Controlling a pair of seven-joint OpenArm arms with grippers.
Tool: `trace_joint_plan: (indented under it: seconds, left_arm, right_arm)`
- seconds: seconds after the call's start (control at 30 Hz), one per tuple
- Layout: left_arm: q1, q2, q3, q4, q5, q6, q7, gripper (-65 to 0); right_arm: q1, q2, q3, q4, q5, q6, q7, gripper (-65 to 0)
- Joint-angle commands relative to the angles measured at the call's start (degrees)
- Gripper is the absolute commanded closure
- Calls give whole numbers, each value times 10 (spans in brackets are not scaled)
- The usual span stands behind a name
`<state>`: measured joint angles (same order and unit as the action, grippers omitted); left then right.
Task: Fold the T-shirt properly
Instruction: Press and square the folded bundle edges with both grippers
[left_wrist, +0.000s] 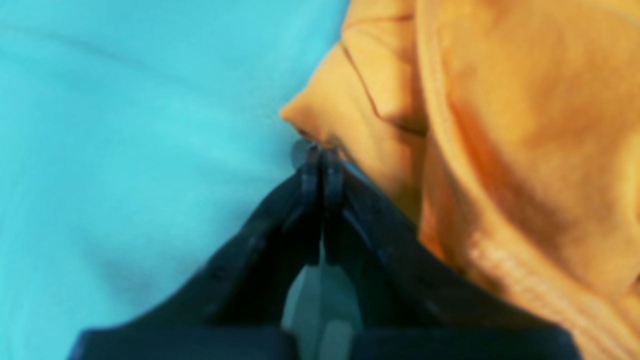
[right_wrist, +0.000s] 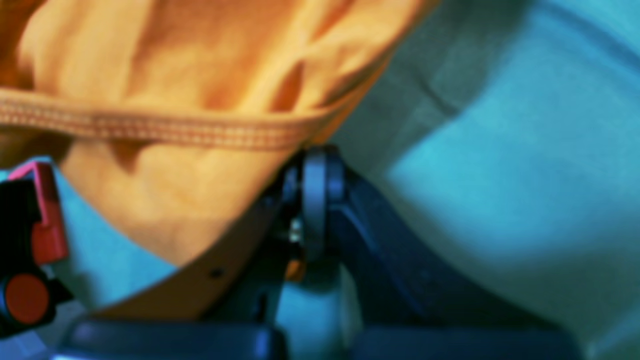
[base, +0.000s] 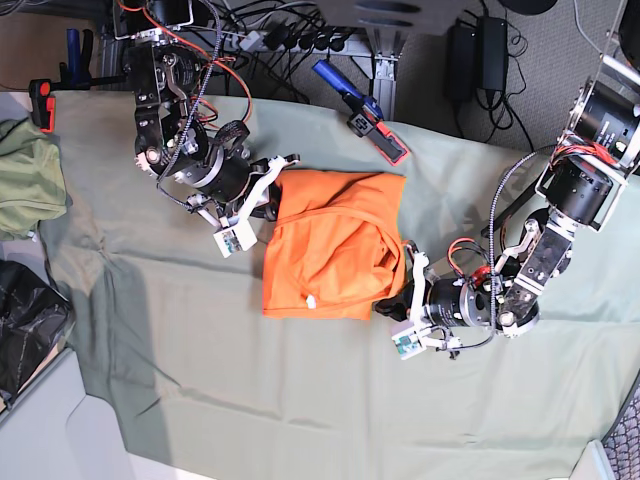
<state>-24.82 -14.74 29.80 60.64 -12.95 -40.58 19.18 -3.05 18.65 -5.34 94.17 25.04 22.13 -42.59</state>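
table (base: 300, 400): biggest thing here, covered in a pale green cloth with a few wrinkles; everything sits on it.

T-shirt (base: 330, 250): plain orange, lying near the middle of the table, a bit toward 12 o'clock. Already partly folded into a rough rectangle, with a loose flap bulging along its 3 o'clock edge. A small white tag shows near the 6 o'clock edge.

olive garment (base: 25, 180): bunched up at the table's 9 o'clock edge, well apart from the shirt, so it's out of the way.

right arm: comes in from 10 o'clock, reaching to the shirt's 11 o'clock corner.

left arm: comes in from 3 o'clock, low to the cloth, reaching to the shirt's 5 o'clock corner.

right pincer (right_wrist: 312, 165): jaws pressed together right at a stitched hem, and it looks like it's pinching that edge of the T-shirt (right_wrist: 165, 65), though the wrist view is blurry.

left pincer (left_wrist: 320, 155): jaws closed tip to tip, just at a pointed fold of the T-shirt (left_wrist: 500, 125). Can't tell if any cloth is actually caught.

why diagonal corners: my guess is opposite corners are pinned so the cloth stays taut for the next fold.

blue tool (base: 355, 105): lying at 12 o'clock just beyond the shirt, not in play.
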Motion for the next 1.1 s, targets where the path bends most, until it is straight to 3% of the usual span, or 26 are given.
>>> trace_joint_plan:
  seconds: [0.0, 0.1, 0.23, 0.37, 0.47, 0.57, 0.67, 0.8, 1.07]
  left_arm:
    - [-18, -2, -20, 9, -15, 6, -5, 0]
    - [-19, -2, -80, 13, -42, 6, 25, 0]
    - [-17, -18, -150, 51, -117, 6, 114, 0]
    - [16, -54, -157, 159, -252, 6, 216, 0]
    - [76, -63, -157, 285, -280, 6, 257, 0]
    - [137, -63, -150, 382, -280, 6, 259, 0]
    - [178, -54, -133, 406, -273, 6, 251, 0]
    - [184, -22, -113, 378, -182, 6, 188, 0]
    - [126, 38, -97, 258, -144, 6, 158, 0]
  right_arm:
    - [6, 1, 10, 11, 5, 47, 10, 0]
    - [6, -4, 37, 11, 5, 47, 10, 0]
    - [7, -5, 81, 11, 25, 47, 10, 0]
    - [7, -6, 128, 13, 48, 47, 19, 0]
    - [9, -6, 152, 13, 55, 47, 24, 0]
    - [18, -6, 156, 12, 54, 47, 24, 0]
    - [21, -6, 156, 12, 54, 47, 25, 0]
    - [24, -11, 156, 12, 58, 47, 25, 0]
    - [32, -62, 156, 12, 54, 47, 25, 0]
